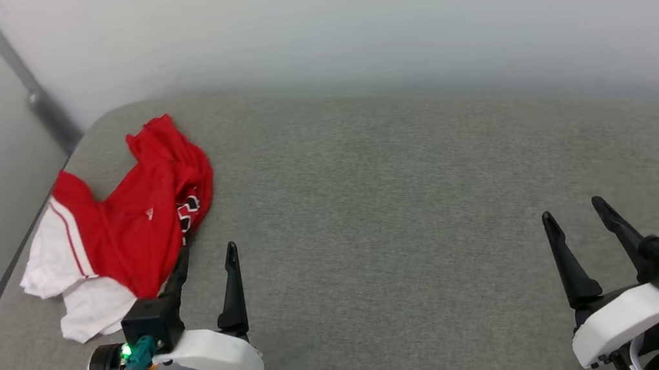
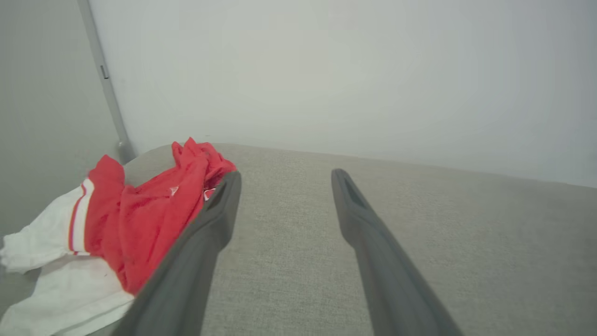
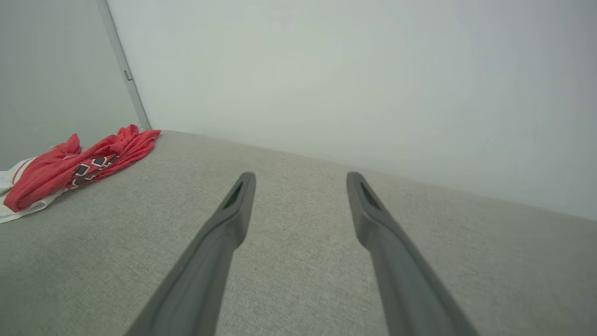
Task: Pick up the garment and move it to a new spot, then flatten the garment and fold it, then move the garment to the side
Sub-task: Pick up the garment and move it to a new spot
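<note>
The garment (image 1: 132,221), a red jersey with white sleeves and black white-edged lettering, lies crumpled at the far left corner of the grey table (image 1: 410,199). My left gripper (image 1: 207,251) stands open just to the right of and nearer than the heap, its left finger close beside the red cloth, nothing between the fingers. From the left wrist the garment (image 2: 140,219) lies left of the left gripper (image 2: 284,176). My right gripper (image 1: 571,209) stands open far to the right over bare table. The right wrist view shows the garment (image 3: 79,165) far off left and the right gripper (image 3: 301,176) open.
The table's left edge (image 1: 5,285) runs right beside the garment, with a grey wall and a metal post (image 1: 31,92) behind that corner. A pale wall (image 1: 383,20) backs the table. Bare grey table surface stretches between and beyond the two grippers.
</note>
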Robot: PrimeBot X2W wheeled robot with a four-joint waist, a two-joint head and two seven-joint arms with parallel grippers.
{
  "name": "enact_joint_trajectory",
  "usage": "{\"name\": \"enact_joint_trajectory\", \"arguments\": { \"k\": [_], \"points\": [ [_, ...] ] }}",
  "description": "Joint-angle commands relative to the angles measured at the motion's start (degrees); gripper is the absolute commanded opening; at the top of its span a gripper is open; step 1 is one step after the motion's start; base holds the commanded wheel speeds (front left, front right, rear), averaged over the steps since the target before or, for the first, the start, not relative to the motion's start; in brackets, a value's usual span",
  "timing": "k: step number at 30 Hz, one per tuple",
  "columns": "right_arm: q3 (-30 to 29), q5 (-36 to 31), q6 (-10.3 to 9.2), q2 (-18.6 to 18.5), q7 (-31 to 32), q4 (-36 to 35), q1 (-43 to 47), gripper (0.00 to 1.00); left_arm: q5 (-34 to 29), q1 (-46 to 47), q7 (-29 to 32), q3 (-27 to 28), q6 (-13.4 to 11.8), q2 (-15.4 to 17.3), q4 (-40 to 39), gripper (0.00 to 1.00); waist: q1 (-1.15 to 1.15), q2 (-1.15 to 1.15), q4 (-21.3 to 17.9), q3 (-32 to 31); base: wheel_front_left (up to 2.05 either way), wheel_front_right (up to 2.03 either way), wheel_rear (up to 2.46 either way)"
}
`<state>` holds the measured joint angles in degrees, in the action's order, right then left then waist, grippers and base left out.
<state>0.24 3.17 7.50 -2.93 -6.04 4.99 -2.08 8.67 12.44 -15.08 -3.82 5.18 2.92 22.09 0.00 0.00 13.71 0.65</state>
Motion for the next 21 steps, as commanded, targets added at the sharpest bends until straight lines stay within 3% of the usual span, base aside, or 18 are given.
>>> {"name": "enact_joint_trajectory", "arguments": {
  "k": [1,13,21],
  "points": [
    [0.03,-0.39,-0.01,0.07,0.06,-0.50,-0.18,1.00,0.04,0.79,-0.14,0.17,-0.19,-0.01,-0.27,1.00,0.00,0.00,3.05,0.39,0.00,0.00,0.00],
    [2.74,-1.28,-0.01,0.07,1.36,-3.44,-1.19,1.00,0.20,-0.09,-0.14,4.13,-0.54,0.04,-2.57,1.00,0.00,0.00,12.41,1.61,0.00,0.00,0.00],
    [3.71,-1.36,-0.01,0.06,1.99,-4.30,-1.75,1.00,-0.16,-0.55,-0.14,5.53,-0.27,0.03,-3.17,1.00,0.00,0.00,15.09,2.66,0.00,0.00,0.00]
  ]
}}
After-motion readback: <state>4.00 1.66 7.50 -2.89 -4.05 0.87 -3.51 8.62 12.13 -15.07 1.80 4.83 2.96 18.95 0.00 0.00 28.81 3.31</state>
